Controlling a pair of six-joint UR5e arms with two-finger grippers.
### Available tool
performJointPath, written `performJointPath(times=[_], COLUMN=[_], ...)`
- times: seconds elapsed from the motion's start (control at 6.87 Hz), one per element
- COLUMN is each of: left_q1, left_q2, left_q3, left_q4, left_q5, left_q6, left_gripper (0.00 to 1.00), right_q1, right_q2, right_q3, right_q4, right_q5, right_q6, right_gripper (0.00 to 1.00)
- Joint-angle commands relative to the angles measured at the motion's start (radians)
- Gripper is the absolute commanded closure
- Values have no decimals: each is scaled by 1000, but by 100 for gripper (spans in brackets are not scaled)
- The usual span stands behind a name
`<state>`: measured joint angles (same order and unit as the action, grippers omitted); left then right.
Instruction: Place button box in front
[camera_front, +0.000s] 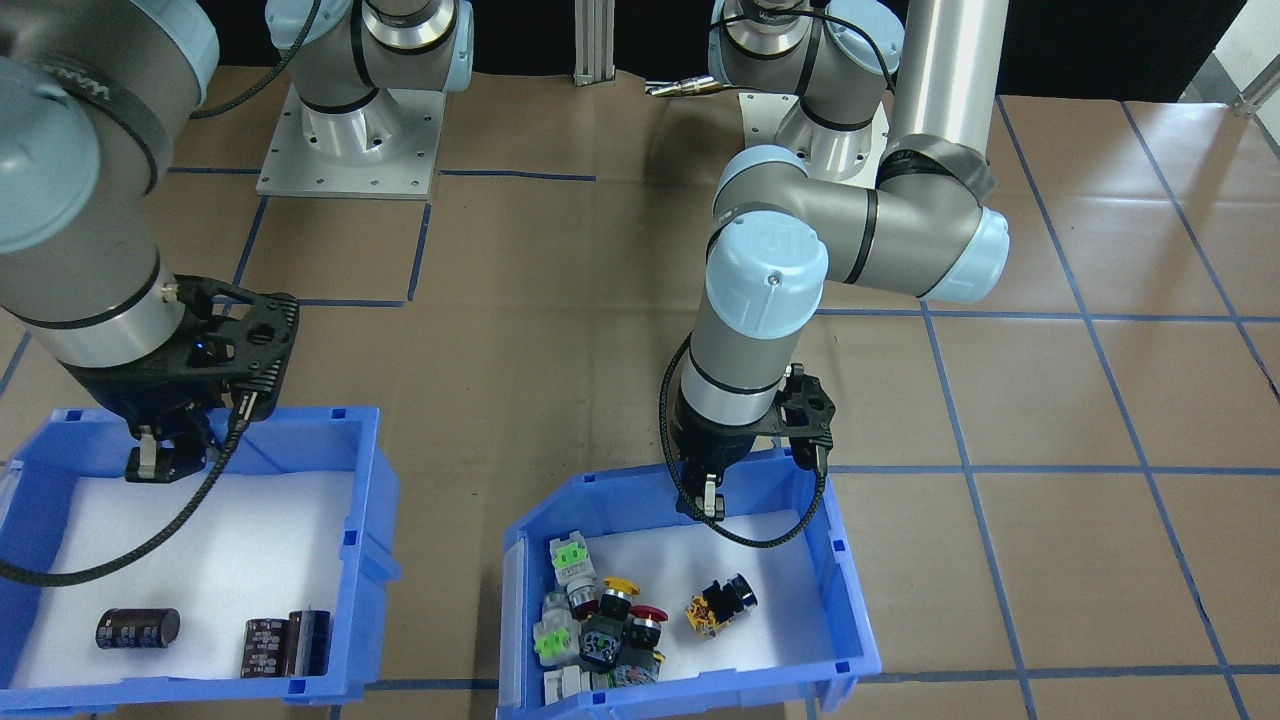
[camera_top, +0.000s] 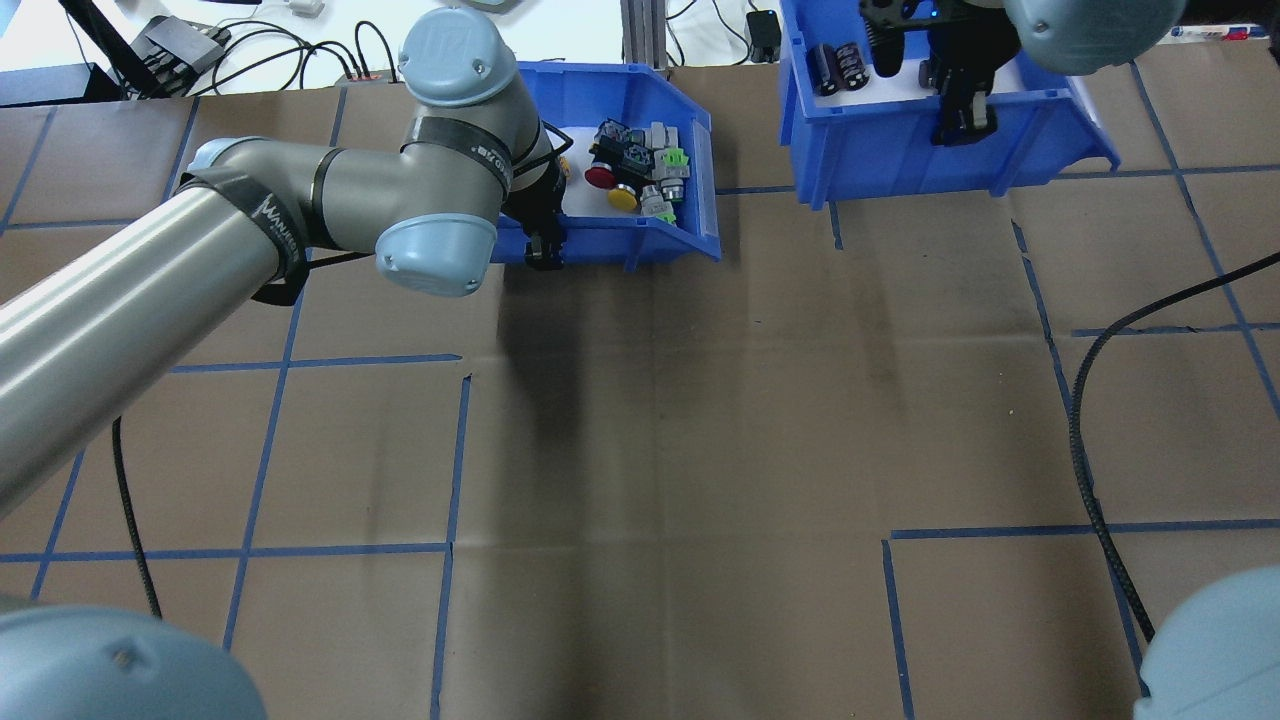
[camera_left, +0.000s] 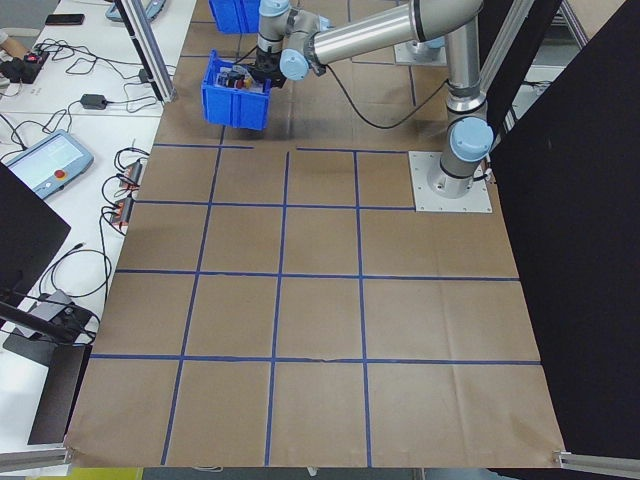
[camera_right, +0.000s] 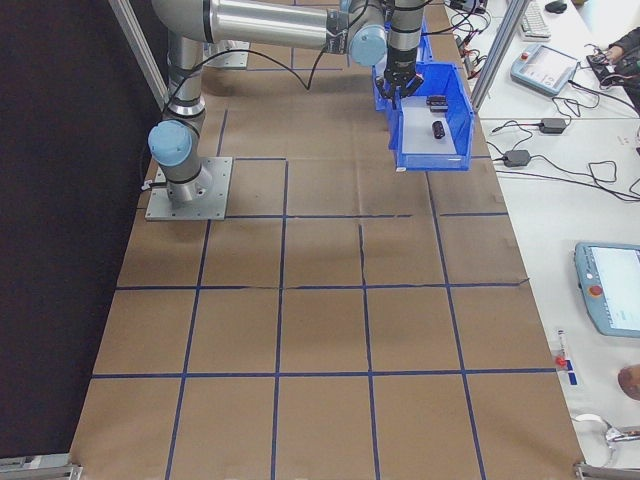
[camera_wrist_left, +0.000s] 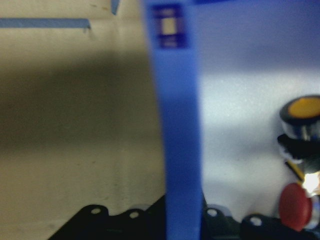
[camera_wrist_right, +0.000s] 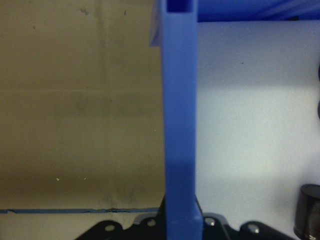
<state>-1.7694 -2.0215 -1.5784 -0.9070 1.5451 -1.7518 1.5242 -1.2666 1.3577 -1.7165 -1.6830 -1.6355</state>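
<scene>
Blue wall fills the middle of the left wrist view, with one finger on each side, so the left pincer is clenched on the wall of the button box. In the front view the box sits low in the middle, at the edge of the bench nearest the camera. If the thin wall slips, the box could be tipped and the buttons spilled. The right pincer is closed on the other bin.

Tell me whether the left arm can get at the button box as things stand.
Probably yes. The left gripper is already at the button box, its jaws astride the back wall in the wrist view, and nothing blocks it.
</scene>
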Motion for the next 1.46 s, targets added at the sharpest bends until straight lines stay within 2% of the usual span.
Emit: performJointPath(times=[0.0,0.15,0.29,0.44,0.58,0.87,1.02,1.17,1.31], left_q1=[-2,-16,-31,-45,-62,-91,-99,-99,-99], left_q2=[-72,-86,-91,-86,-88,-115,-147,-155,-145], left_q3=[73,78,80,81,92,158,159,166,166], left_q4=[5,8,13,13,13,10,13,11,-6], left_q5=[-5,-16,-26,-83,-114,-169,-169,-160,-143], left_q6=[-14,-49,-82,-142,-176,-244,-248,-226,-189], left_gripper=[100,100,100,100,100,100,99,88,57], right_q1=[-58,-87,-105,-127,-165,-197,-197,-191,-190], right_q2=[-26,-49,-103,-172,-233,-318,-354,-406,-457], right_q3=[0,8,74,177,257,380,441,510,559], right_q4=[72,119,130,102,33,-21,-49,-87,-98], right_q5=[0,0,2,5,5,6,11,25,25], right_q6=[-64,-105,-121,-122,-142,-145,-142,-142,-142], right_gripper=[98,98,98,98,98,98,98,98,98])
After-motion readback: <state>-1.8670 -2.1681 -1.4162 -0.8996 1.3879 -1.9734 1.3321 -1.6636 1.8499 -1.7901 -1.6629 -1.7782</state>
